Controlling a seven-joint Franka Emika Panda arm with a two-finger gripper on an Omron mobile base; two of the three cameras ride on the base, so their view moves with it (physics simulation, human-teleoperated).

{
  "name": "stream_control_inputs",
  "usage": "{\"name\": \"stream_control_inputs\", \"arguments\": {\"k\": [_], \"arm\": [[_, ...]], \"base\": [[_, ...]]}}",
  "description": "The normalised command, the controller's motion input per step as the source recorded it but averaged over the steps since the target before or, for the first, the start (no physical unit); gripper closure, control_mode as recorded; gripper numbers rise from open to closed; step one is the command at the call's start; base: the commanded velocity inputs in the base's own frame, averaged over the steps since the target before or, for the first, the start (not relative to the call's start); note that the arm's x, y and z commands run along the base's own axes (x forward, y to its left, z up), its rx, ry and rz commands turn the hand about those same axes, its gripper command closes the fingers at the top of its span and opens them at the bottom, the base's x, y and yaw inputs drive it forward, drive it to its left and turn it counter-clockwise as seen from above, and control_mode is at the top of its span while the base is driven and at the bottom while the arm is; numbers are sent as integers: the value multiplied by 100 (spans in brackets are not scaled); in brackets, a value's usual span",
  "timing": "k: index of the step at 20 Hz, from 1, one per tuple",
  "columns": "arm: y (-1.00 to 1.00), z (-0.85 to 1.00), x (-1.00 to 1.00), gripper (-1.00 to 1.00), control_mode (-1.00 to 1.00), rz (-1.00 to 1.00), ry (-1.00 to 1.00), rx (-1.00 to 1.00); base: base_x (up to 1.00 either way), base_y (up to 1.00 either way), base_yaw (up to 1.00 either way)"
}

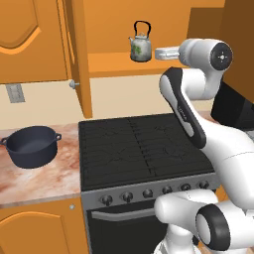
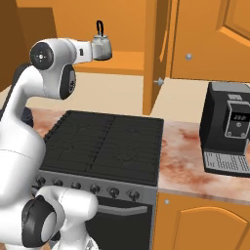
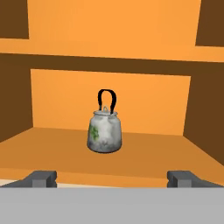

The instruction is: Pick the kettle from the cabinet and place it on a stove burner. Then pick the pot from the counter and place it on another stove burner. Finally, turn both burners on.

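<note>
Nearest my hand camera, the two dark fingertips (image 3: 43, 178) sit at the bottom left and bottom right of the frame, spread as wide as they go with nothing between them. My gripper (image 3: 112, 179) is level with the front edge of the flat orange shelf (image 3: 52, 153).

Ahead of the fingertips, centred in the gap but well back and clear of both, stands the small whitish kettle with green leafy print (image 3: 104, 134). It is upright on that shelf, thin black arched handle on top, not touched by anything.

From the left base view I see the kettle (image 1: 141, 47) near the top centre, inside the open orange wooden wall cabinet (image 1: 111, 30), with the gripper (image 1: 159, 53) just beside it to the right. In the right base view the kettle (image 2: 101, 45) is at upper left, partly behind the hand.

I see nothing else on that shelf.

Lower in the left base view, the black cooktop with cast-iron grates (image 1: 141, 146) fills the middle and carries nothing. At middle left the wide dark navy-grey pot (image 1: 31, 145) stands empty on the marbled reddish-brown stone counter (image 1: 30, 181). At the right edge of the right base view, a black coffee machine (image 2: 228, 128) sits on the counter.
</note>
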Motion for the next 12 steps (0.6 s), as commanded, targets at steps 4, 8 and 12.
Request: {"name": "stream_control_inputs", "arguments": {"k": [4,8,12], "arm": [[0,0,6,-100,-100,0,0,0],[0,0,1,-100,-100,0,0,0],[0,0,8,-100,-100,0,0,0]], "base": [[0,0,0],[0,0,0],[0,0,0]]}}
